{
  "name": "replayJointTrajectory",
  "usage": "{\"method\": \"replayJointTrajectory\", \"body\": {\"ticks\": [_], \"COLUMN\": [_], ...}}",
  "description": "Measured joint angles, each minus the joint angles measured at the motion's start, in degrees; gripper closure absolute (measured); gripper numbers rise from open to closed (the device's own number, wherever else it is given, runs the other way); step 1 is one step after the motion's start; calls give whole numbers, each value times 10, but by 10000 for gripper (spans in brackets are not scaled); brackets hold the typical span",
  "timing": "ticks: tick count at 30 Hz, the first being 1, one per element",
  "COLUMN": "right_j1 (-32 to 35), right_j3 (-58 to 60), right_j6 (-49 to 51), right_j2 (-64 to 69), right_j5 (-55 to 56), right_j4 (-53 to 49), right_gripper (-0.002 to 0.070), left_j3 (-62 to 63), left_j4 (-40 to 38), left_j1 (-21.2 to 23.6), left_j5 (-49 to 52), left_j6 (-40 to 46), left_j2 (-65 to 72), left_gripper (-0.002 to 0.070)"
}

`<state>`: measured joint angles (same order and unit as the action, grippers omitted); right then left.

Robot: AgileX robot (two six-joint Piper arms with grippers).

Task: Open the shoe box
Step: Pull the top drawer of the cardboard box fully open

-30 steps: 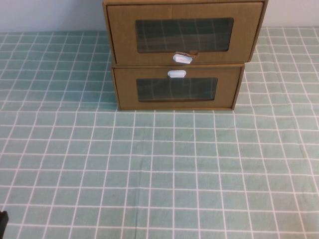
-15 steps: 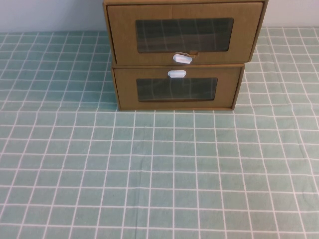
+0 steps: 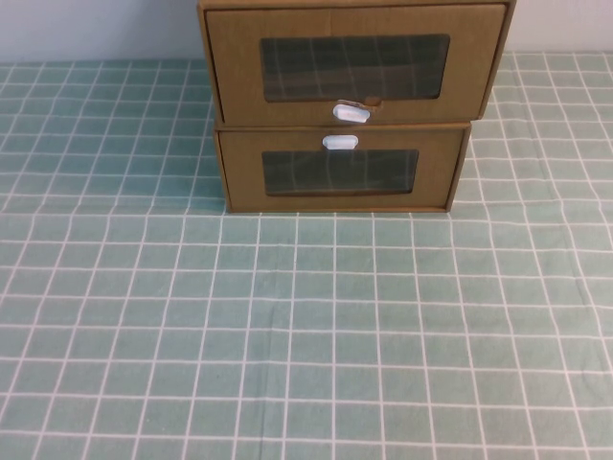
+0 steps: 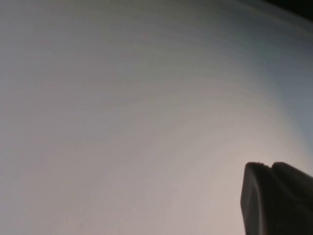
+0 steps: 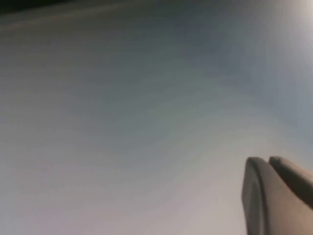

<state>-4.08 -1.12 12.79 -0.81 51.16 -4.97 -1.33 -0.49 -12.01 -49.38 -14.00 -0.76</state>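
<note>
Two brown cardboard shoe boxes stand stacked at the back middle of the table in the high view. Both the upper box (image 3: 235,67) and the lower box (image 3: 239,177) have a drawer front with a clear window, and both drawers are closed. A white pull tab (image 3: 351,113) sits at the bottom of the upper front, and another white tab (image 3: 340,143) at the top of the lower front. Neither arm shows in the high view. My left gripper (image 4: 266,166) is shut and empty against a plain pale background. My right gripper (image 5: 266,160) is likewise shut and empty.
A green cloth with a white grid (image 3: 306,326) covers the table in front of and beside the boxes. A pale wall (image 3: 96,29) rises behind them.
A dark bit of the left arm at the lower left corner of the high view has gone out of sight. The boxes have not moved.
</note>
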Motion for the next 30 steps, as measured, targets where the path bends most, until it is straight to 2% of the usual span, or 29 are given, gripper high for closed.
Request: {"method": "replayJointTrajectory", "body": {"ticks": [3,6,12,17,22,25,30], "right_j1": [0,0,0,0,-5,-32,-54], "right_j3": [-68,-171,-369,-501,-577,-588,-590], "right_j6": [45,99,128,129,129,129,129], "right_j2": [0,0,90,202,312,358,401], "right_j5": [-34,-128,-341,-464,-521,-532,-553], "right_j4": [27,66,110,107,37,-32,-128], "right_gripper": [690,690,690,690,690,689,690], "left_j3": [34,100,277,419,545,599,632], "left_j4": [-18,-27,-35,-35,-35,-35,-30], "left_j1": [0,0,0,0,0,0,0], "left_j5": [0,52,274,449,638,733,768], "left_j6": [-22,-22,15,52,41,25,49], "left_j2": [-1,-1,3,79,212,292,390], "left_gripper": [680,680,680,680,680,680,680]}}
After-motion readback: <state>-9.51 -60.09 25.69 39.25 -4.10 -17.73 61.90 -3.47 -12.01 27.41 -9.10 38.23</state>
